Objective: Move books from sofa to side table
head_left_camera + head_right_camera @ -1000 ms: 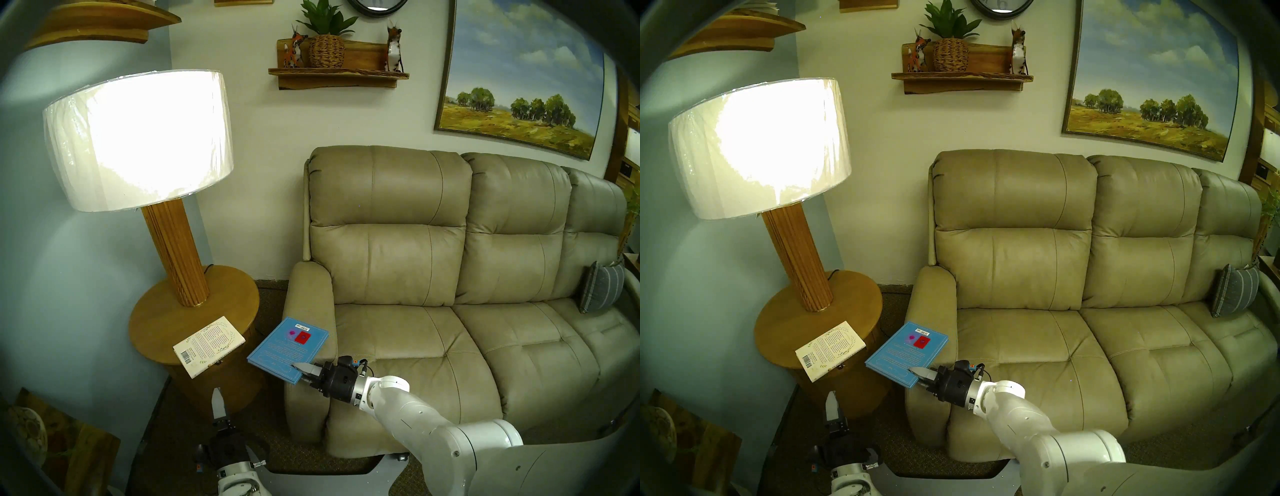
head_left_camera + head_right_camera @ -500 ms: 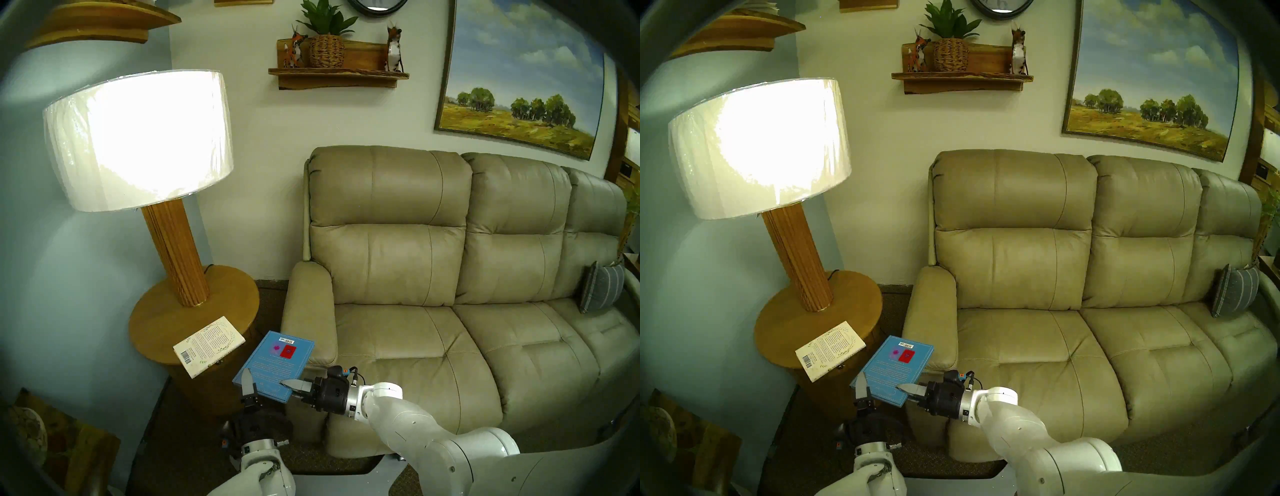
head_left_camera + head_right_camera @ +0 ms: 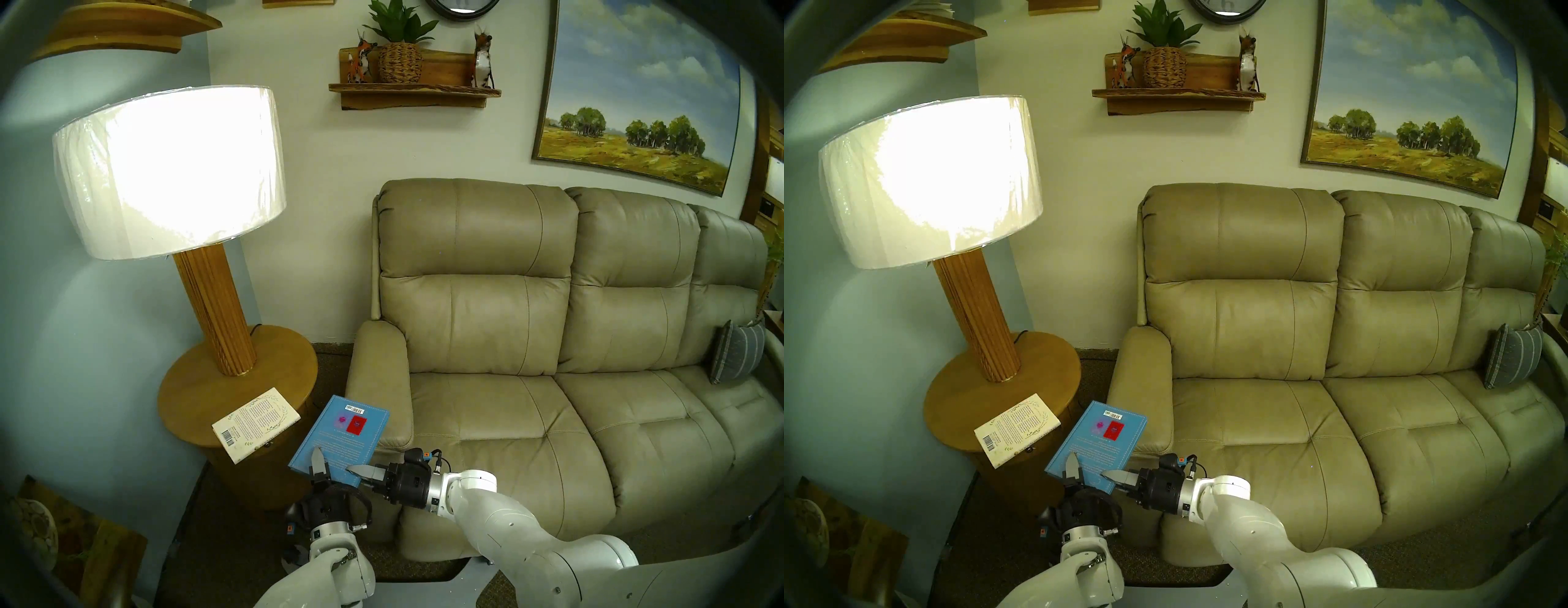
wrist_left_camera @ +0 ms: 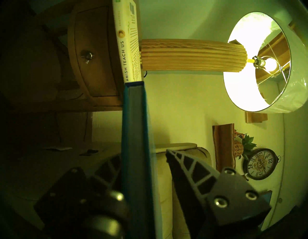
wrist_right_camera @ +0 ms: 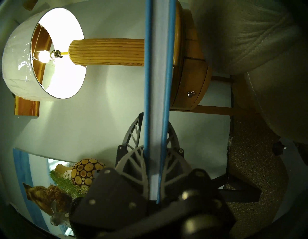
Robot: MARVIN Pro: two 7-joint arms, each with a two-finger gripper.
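The light-blue book (image 3: 343, 437) hangs tilted in the air between the side table (image 3: 191, 390) and the sofa's (image 3: 509, 424) left armrest. My right gripper (image 3: 356, 471) is shut on its near right corner; the right wrist view shows the book (image 5: 158, 83) edge-on between those fingers. At the book's near edge my left gripper (image 3: 317, 460) straddles it, one finger above the cover and one below. In the left wrist view a narrow gap shows between the book (image 4: 133, 133) and one finger (image 4: 183, 166). The cream book (image 3: 254, 420) lies on the table's front, overhanging the rim.
A lit lamp (image 3: 169, 170) with a thick wooden post (image 3: 216, 305) stands on the table's back half. A grey striped cushion (image 3: 736, 356) leans at the sofa's far right. A wooden ball ornament (image 3: 29, 535) sits low at the left on a wooden table.
My left gripper moved from in front of the table to the blue book's near edge and narrowed around it. My right gripper drew the book leftward off the armrest.
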